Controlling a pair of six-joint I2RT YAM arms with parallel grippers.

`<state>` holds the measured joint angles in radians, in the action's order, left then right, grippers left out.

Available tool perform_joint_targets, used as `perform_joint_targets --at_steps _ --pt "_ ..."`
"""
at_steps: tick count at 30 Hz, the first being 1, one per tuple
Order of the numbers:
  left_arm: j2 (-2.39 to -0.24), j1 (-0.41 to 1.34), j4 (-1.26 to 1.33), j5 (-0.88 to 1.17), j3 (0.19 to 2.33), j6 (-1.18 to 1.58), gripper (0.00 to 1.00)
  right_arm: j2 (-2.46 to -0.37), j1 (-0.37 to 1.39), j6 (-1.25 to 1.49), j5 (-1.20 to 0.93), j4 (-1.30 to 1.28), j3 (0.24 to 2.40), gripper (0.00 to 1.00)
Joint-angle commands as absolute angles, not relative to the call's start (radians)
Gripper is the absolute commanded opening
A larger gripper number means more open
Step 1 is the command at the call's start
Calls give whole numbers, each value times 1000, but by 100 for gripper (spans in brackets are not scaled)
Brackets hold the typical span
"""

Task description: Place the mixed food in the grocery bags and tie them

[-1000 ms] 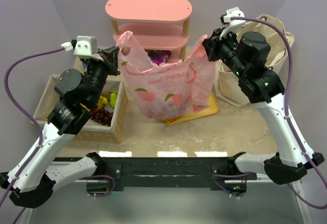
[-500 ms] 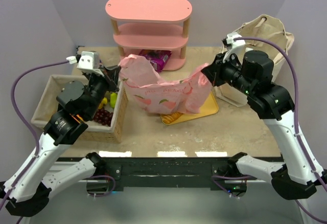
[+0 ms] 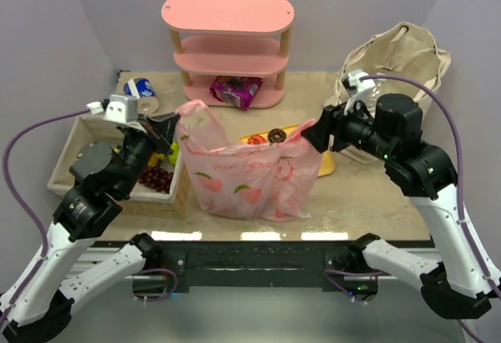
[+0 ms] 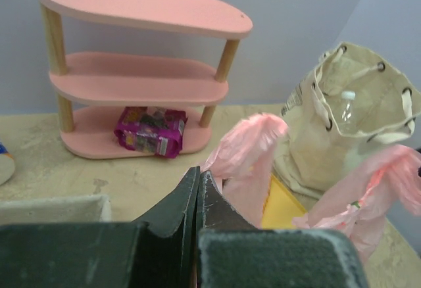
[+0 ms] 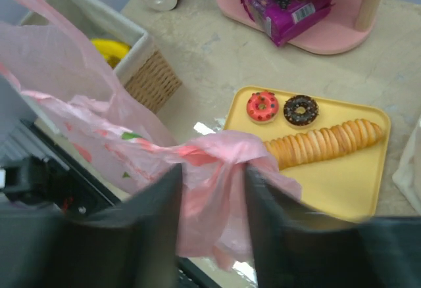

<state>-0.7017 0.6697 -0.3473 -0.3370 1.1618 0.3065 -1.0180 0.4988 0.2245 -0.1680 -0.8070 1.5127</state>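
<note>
The pink plastic bag (image 3: 250, 175) with peach prints rests on the table near the front edge. Its left handle (image 4: 247, 146) stands up right beside my left gripper (image 3: 174, 126), whose jaws (image 4: 197, 173) are pressed together on the film. The right handle (image 5: 217, 153) droops loosely between the spread fingers of my right gripper (image 5: 212, 169), which hovers at the bag's right top (image 3: 313, 135). The beige canvas bag (image 3: 391, 61) stands at the back right, with a clear bottle (image 4: 345, 114) inside. A purple snack packet (image 3: 235, 88) lies on the shelf's lowest level.
A yellow tray (image 5: 342, 183) behind the pink bag carries two donuts and a bread loaf. At the left stands a woven basket (image 3: 184, 182) holding grapes and yellow items. A pink three-level shelf (image 3: 227, 10) is at the back. A blue-white can (image 3: 141, 88) lies behind the basket.
Both arms have brought the pink bag down from the air and toward the front edge. The right gripper has opened, and the right handle now hangs slack between its fingers.
</note>
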Motion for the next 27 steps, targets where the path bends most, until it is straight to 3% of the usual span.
perform_joint_targets --at_steps 1,2,8,16,20,27 --pt "-716 667 -371 -194 1072 337 0 -1058 497 247 -345 -819 1456 90" --pt "-721 667 -373 -172 1068 342 0 -1089 499 253 -363 -821 1462 99" --pt "-747 667 -327 -75 1045 354 0 -1204 499 294 -435 -714 1580 99" --pt "-744 666 -299 -64 1011 370 0 -1367 603 466 -463 -342 1664 99" --pt "-742 666 -298 -69 1011 373 0 -1431 652 446 -396 -324 1741 99" --pt "-747 666 -292 -77 1008 370 0 -1535 673 446 -575 -307 1792 93"
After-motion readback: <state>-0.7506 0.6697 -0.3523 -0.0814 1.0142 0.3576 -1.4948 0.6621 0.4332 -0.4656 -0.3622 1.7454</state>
